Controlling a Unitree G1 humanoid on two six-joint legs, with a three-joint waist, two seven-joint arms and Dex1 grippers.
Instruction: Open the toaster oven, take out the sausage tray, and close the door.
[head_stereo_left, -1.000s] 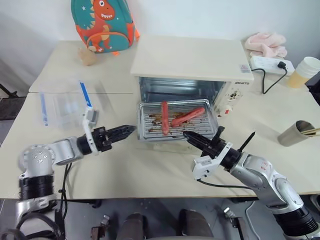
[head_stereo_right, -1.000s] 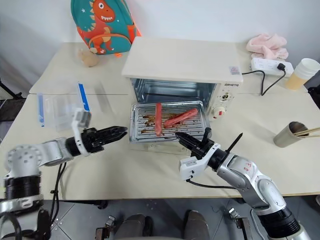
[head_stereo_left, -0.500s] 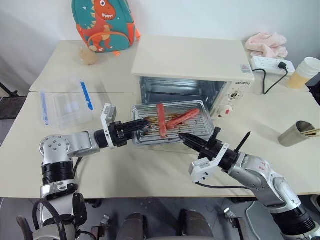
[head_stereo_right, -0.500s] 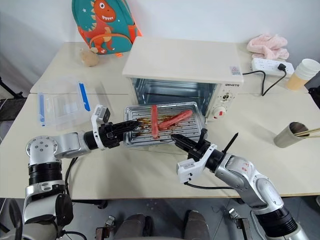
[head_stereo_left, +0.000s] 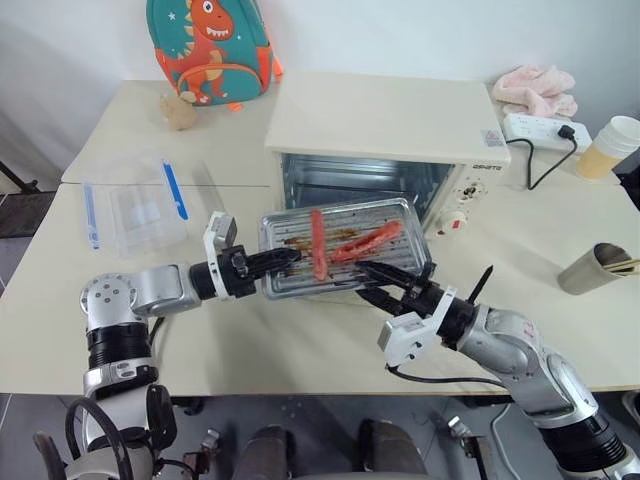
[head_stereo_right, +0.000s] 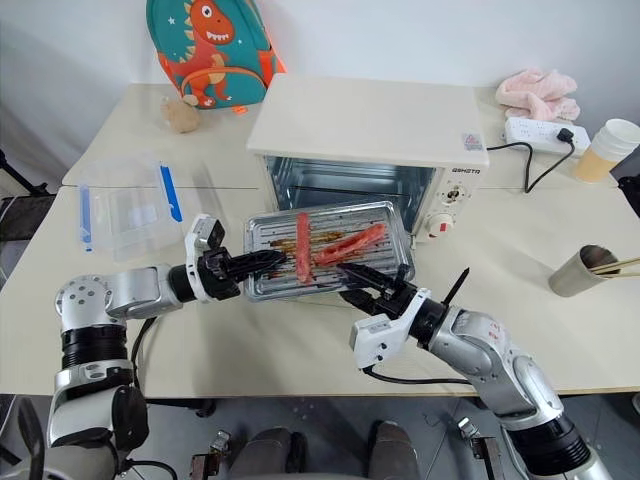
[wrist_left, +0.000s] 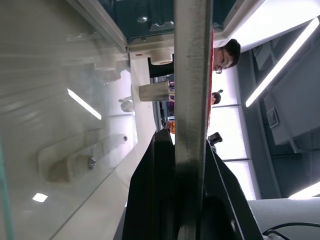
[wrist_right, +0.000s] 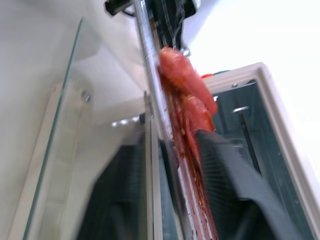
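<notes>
The sausage tray (head_stereo_left: 335, 247) is held clear of the toaster oven (head_stereo_left: 385, 140), above the lowered door. The left pincer (head_stereo_left: 283, 260) is clenched on its left rim; the right pincer (head_stereo_left: 375, 283) straddles the front edge, parted. Extraction is judged under way; setting the tray on the desk (head_stereo_left: 300, 350), then shutting the door, is required next.

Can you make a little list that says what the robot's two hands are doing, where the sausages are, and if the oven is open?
left gripper: shut on the sausage tray's left edge
right gripper: jaws open on either side of the tray's front rim
sausage tray: lifted and tilted, out in front of the oven
sausages: two red ones lying on the tray
toaster oven: cavity open and empty
door: folded down flat under the tray
</notes>
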